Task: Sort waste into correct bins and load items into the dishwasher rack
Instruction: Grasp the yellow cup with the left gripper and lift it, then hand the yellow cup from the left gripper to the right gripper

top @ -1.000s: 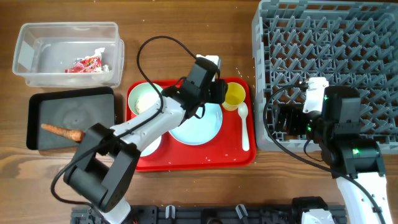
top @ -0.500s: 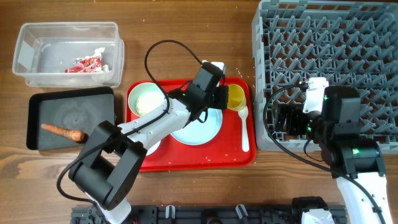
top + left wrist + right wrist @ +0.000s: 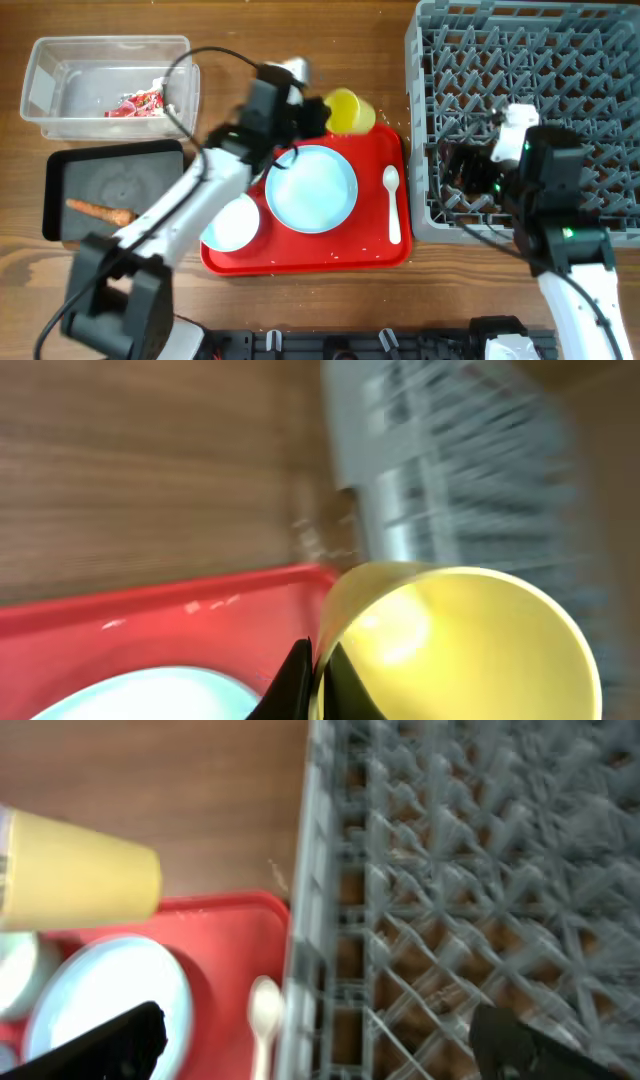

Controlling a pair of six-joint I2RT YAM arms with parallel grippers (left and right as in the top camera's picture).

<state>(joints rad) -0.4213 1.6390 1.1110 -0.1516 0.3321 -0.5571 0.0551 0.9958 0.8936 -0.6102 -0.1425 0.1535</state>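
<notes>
My left gripper (image 3: 318,115) is shut on the rim of the yellow cup (image 3: 347,111) and holds it on its side above the far edge of the red tray (image 3: 380,250). The left wrist view shows the fingers (image 3: 320,670) pinching the cup's wall (image 3: 470,650). The pale blue plate (image 3: 311,188), one bowl (image 3: 233,222) and the white spoon (image 3: 392,200) lie on the tray; my arm hides the other bowl. My right gripper (image 3: 462,170) is open and empty over the left edge of the grey rack (image 3: 560,60). Its wrist view (image 3: 320,1040) shows the cup (image 3: 80,870), plate (image 3: 110,1000) and spoon (image 3: 265,1010).
The clear tub (image 3: 60,110) at the far left holds the red wrapper (image 3: 135,103). The black tray (image 3: 110,180) below it holds the carrot stick (image 3: 100,211). A few white grains lie on the red tray and on the wood near the rack.
My left gripper has lifted the yellow cup off the red tray and carried it back and to the left. The right gripper has shifted slightly over the rack edge.
</notes>
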